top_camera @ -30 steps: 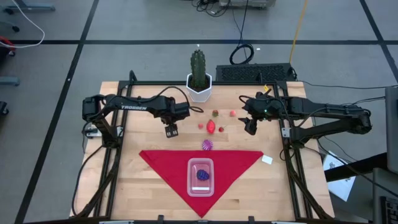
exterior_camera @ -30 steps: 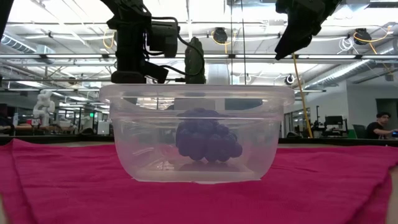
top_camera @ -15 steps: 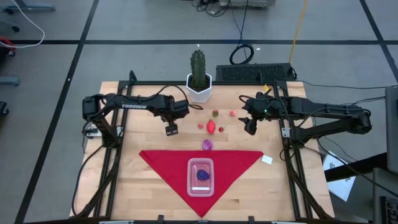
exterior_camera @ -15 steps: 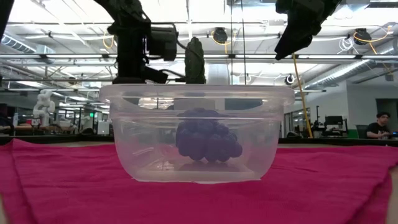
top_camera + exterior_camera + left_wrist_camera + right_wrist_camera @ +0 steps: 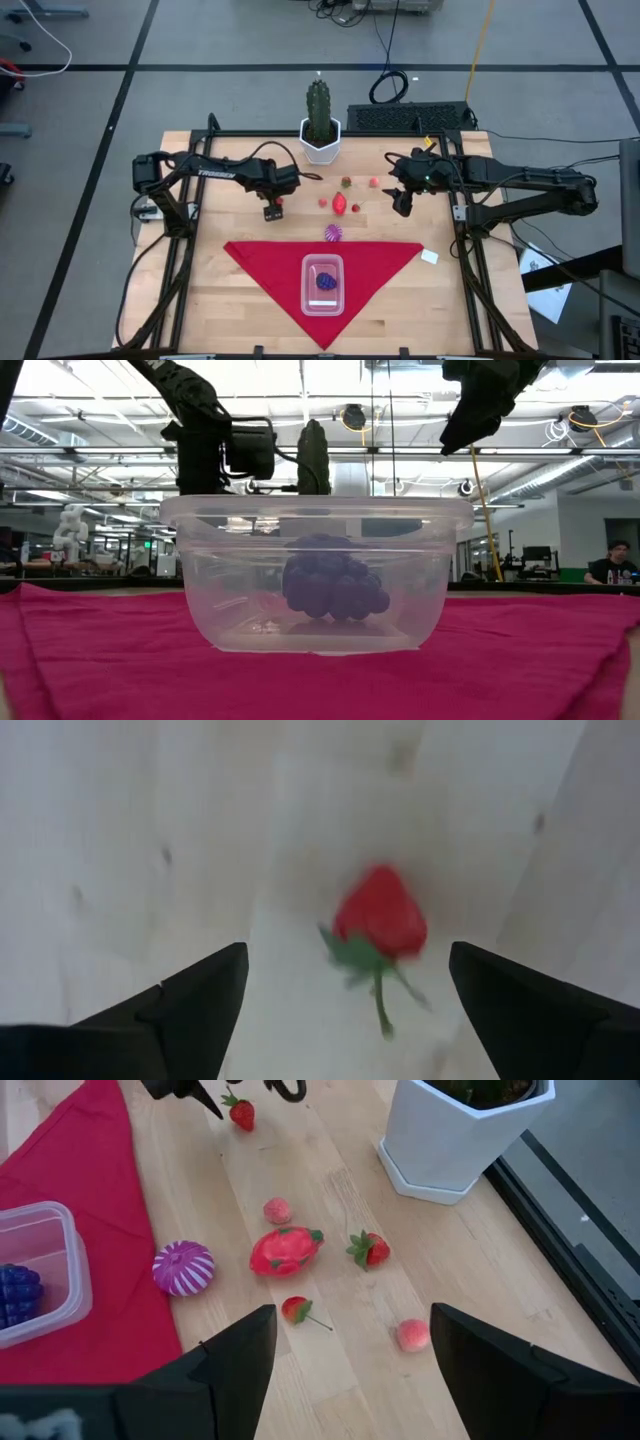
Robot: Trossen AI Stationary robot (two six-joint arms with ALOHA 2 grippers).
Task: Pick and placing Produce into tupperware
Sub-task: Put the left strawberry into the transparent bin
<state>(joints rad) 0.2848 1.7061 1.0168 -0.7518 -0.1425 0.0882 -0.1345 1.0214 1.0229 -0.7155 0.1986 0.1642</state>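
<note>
Hovering over counter [image 5: 200, 300]: left fingers [image 5: 190, 1010] spread wide, empty, red strawberry [image 5: 380, 915] lying between tips. Right fingers [image 5: 230, 1360] part-open, empty, above produce.

A tall green cactus [image 5: 318, 103] stands upright in a white faceted pot [image 5: 320, 143] at the far edge of the light wooden table [image 5: 210, 290]. A red triangular cloth [image 5: 256, 259] lies flat on the near half. A small white tag [image 5: 429, 257] lies beside the cloth's corner
</note>
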